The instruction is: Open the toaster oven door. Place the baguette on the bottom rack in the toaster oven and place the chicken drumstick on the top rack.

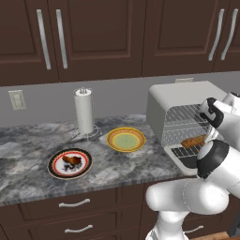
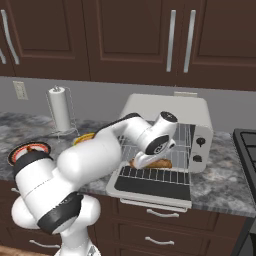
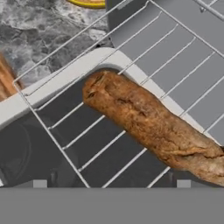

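Observation:
The white toaster oven [image 1: 180,96] stands on the right of the counter with its door [image 2: 155,186] lowered flat. The baguette [image 3: 153,127] lies slantwise on the bottom rack [image 3: 100,146], and it also shows low in the oven mouth [image 1: 193,140]. The top rack [image 1: 185,117] above it carries nothing. My gripper [image 3: 111,183] hovers just over the baguette [image 2: 159,163], open, with nothing between its fingers. The chicken drumstick [image 1: 71,162] rests on a red-rimmed plate [image 1: 56,169] at the left of the counter.
A yellow plate [image 1: 125,139] sits between the drumstick plate and the oven. A paper towel holder [image 1: 84,111] stands behind it by the wall. A black stove [image 2: 247,150] borders the counter on the right. Dark cabinets hang above.

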Robot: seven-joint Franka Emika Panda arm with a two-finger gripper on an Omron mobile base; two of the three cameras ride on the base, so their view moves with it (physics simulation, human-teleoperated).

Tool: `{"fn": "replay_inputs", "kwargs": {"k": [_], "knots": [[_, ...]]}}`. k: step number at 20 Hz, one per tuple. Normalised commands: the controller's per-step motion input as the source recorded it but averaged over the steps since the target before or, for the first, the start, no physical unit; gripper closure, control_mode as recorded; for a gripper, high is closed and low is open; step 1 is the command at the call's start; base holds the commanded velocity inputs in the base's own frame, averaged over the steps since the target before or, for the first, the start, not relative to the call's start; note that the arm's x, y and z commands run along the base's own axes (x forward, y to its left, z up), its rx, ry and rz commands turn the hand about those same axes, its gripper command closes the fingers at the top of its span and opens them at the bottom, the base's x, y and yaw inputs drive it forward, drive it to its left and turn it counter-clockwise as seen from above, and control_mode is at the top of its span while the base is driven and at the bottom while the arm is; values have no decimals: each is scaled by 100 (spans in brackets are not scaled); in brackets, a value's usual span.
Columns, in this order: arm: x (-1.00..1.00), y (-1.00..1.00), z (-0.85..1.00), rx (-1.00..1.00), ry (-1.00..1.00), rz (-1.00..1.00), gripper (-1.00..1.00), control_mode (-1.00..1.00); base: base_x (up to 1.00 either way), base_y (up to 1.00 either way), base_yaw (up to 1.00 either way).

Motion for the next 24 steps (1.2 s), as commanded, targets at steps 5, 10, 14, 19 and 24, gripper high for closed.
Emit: {"fn": "replay_inputs", "kwargs": {"k": [5,10,14,19,24], "knots": [[-5,11,-1,0,20,-38,-100,-100,0,0,0],[-27,-3,-13,0,14,-47,-100,-100,0,0,0],[-9,1,-28,0,0,-43,-100,-100,0,0,0],[1,2,-37,0,-2,-41,-100,-100,0,0,0],[8,0,-39,-1,2,-18,-100,-100,0,0,0]]}}
